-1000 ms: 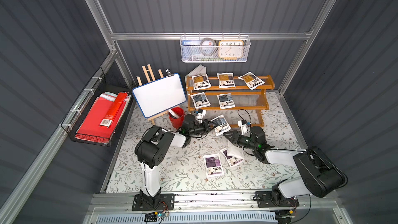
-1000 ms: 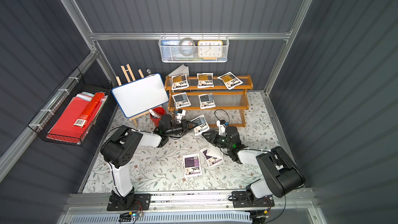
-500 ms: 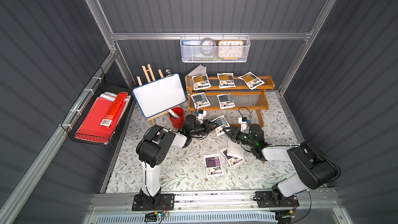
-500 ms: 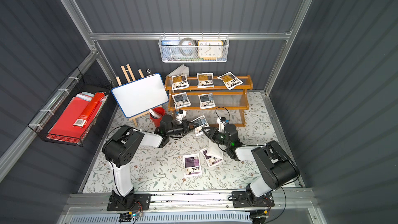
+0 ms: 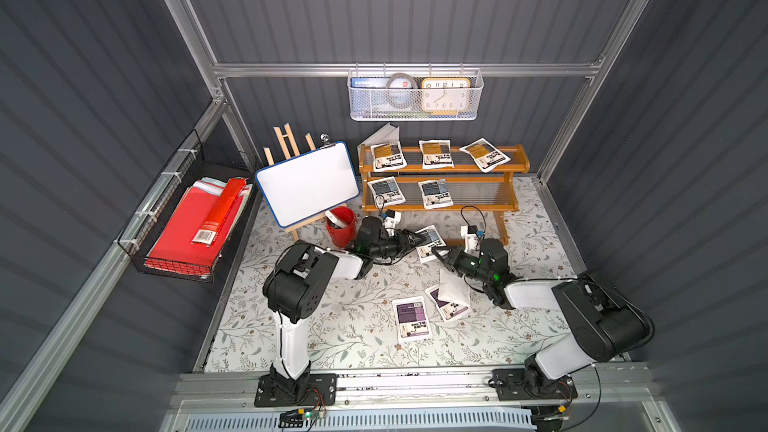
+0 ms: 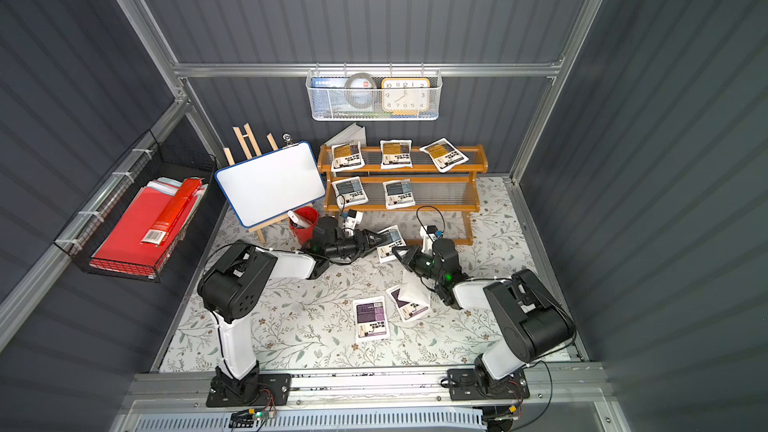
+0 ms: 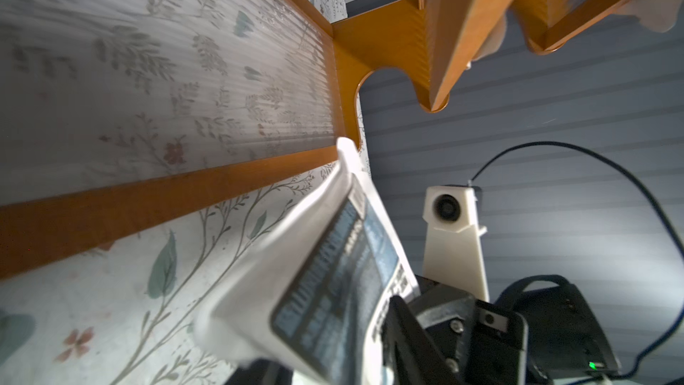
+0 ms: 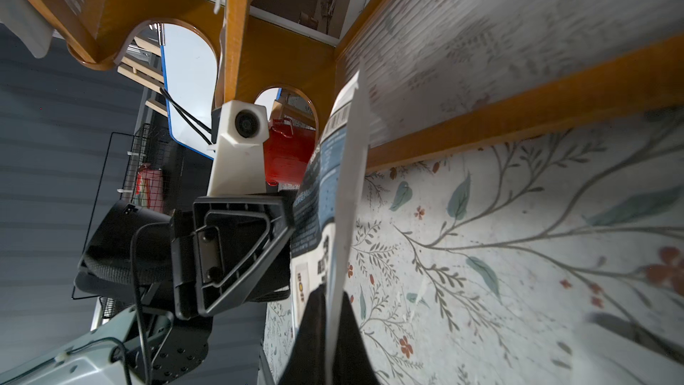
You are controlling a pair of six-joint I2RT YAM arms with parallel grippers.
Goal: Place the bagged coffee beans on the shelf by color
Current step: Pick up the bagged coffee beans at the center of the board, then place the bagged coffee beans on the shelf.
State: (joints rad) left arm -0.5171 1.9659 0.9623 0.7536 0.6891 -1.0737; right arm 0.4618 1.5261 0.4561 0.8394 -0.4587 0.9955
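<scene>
Pinching the blue-grey-labelled white pillow pouch [image 5: 432, 238] in my right gripper [image 8: 329, 301], clamped tight; my left gripper [image 5: 416, 238] is touching it, partly open, though I cannot tell whether it is still opening.

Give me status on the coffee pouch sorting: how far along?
Done: three amber pouches on the shelf's top tier, two blue-grey pouches on the middle tier. In hand: third blue-grey pouch, clamped by the right gripper, beside the left gripper. Left: two purple pouches and one face-down white pouch lying on the mat.
</scene>
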